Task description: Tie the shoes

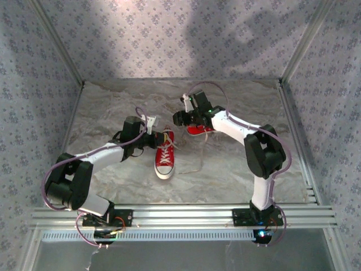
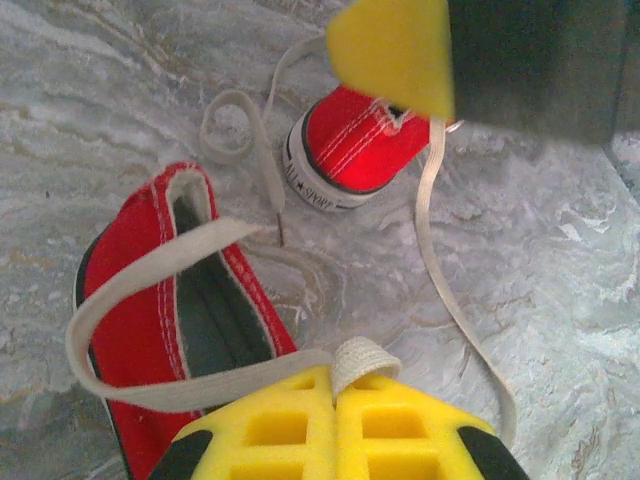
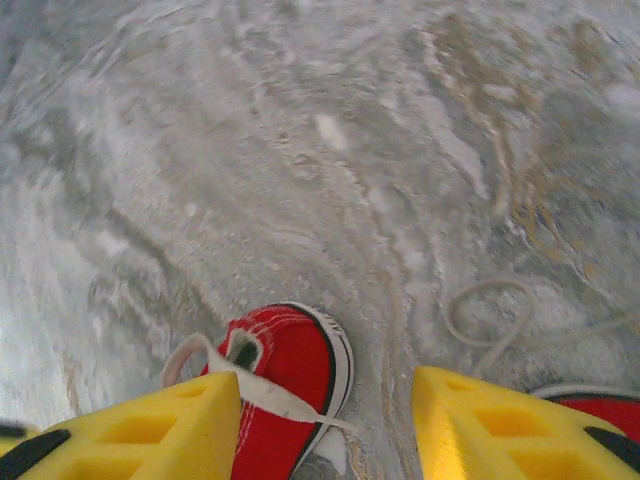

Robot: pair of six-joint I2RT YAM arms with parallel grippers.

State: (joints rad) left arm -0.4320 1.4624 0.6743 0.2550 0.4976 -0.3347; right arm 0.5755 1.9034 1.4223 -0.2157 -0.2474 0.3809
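Marbled tabletop (image 1: 237,169): near sneaker (image 1: 164,155) at centre, far sneaker (image 1: 197,129) at its one o'clock. Left gripper (image 2: 337,385) pinches a white lace (image 2: 150,270), probably for tension; right gripper (image 3: 325,400) hangs parted over the far sneaker.

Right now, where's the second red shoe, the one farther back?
In the top view the far shoe lies just right of centre, behind and to the right of the near shoe, partly under the right arm's fingers.
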